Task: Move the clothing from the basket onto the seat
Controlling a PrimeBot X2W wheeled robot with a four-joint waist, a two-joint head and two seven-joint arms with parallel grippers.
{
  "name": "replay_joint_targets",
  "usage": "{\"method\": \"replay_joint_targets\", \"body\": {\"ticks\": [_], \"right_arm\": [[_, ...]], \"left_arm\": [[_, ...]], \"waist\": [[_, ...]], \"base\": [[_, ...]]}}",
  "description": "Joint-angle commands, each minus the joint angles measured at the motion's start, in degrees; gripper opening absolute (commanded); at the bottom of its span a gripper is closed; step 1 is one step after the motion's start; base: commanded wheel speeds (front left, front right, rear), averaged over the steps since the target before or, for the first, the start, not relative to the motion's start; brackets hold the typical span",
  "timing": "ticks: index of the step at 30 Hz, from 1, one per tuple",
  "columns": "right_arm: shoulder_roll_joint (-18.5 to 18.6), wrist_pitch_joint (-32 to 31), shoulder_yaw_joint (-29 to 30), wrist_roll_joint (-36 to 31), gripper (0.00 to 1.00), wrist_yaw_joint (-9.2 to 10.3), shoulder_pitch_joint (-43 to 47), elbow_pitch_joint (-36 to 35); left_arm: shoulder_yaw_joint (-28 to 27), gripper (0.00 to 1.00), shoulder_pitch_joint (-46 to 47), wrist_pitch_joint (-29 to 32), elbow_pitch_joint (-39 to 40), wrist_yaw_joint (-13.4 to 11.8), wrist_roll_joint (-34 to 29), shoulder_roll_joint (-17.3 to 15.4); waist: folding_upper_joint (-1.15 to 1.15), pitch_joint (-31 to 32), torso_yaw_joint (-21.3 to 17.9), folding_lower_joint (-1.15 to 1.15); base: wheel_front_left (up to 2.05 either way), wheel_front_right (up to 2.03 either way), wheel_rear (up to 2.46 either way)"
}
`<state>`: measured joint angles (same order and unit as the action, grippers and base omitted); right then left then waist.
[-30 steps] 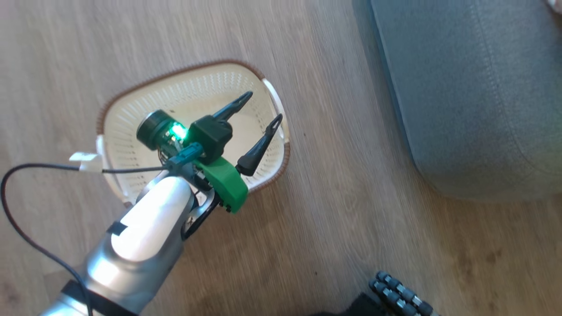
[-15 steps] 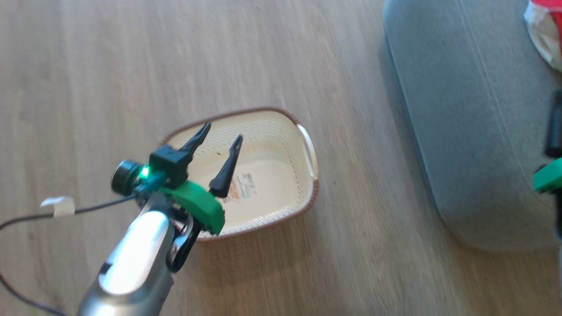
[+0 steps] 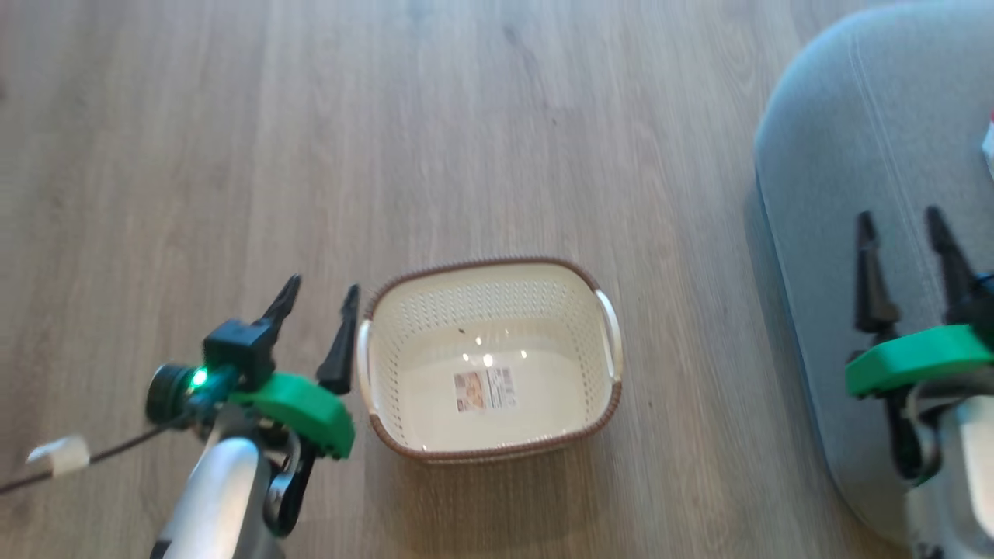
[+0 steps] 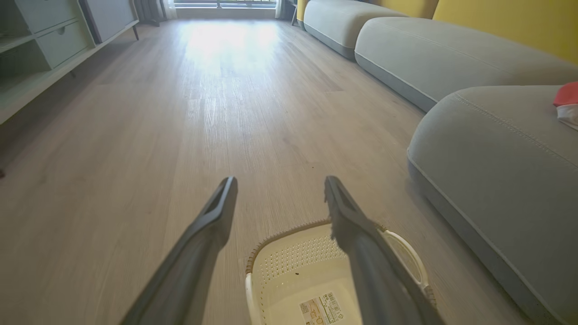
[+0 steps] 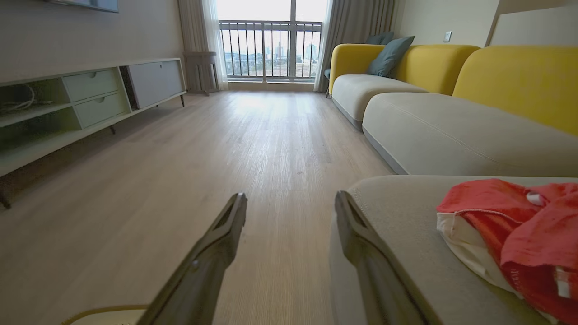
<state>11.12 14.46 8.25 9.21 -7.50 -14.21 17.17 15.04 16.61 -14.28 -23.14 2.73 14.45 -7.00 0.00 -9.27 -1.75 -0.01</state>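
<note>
Clothing [image 5: 496,216] on seat [image 5: 406,216] — near right fingers [image 5: 356,243], apart

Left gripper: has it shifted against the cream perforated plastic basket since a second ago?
Yes. The left gripper was above the basket; now it hangs left of the basket's rim, over the floor.

Red-and-white clothing [image 5: 519,225] crumpled on the grey sofa [image 3: 839,233]
Cream basket [image 3: 481,307] upright on the floor [image 3: 466,116] nearby; paper label [image 3: 485,388] on its bare bottom
</note>
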Motion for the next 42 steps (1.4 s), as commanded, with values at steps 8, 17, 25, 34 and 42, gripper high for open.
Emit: {"method": "replay_joint_targets", "body": {"ticks": [8, 17, 25, 34, 42], "right_arm": [[-3.7, 0.5, -5.8, 1.8, 1.0, 0.01, 2.1, -1.3], [-5.3, 0.5, -9.3, 1.0, 1.0, 0.01, 4.0, 1.2], [-6.0, 0.5, -10.1, 0.0, 1.0, 0.01, 5.5, 2.1], [-6.4, 0.5, -10.2, -0.3, 1.0, 0.01, 5.8, 2.1], [-6.5, 0.5, -10.3, -0.5, 1.0, 0.01, 5.7, 2.2]], "left_arm": [[-9.8, 1.0, -4.5, -0.7, 3.5, -0.9, -2.9, 1.2], [-15.4, 1.0, -9.1, -0.7, 4.6, -0.2, -5.7, 2.8], [-17.6, 1.0, -11.2, -0.7, 5.4, 0.1, -7.0, 3.6], [-18.9, 1.0, -12.1, -0.7, 6.7, 0.6, -7.3, 4.0], [-19.3, 1.0, -11.9, -0.7, 7.8, 1.4, -6.7, 4.1]], "waist": [[0.0, 4.9, 2.5, 0.01], [0.0, 7.6, 2.5, 0.01], [0.0, 8.8, 2.7, 0.01], [0.0, 8.6, 2.7, 0.01], [0.0, 8.3, 2.7, 0.01]], "base": [[0.0, 0.0, 0.0], [0.0, 0.0, 0.0], [0.0, 0.0, 0.0], [0.0, 0.0, 0.0], [0.0, 0.0, 0.0]]}}
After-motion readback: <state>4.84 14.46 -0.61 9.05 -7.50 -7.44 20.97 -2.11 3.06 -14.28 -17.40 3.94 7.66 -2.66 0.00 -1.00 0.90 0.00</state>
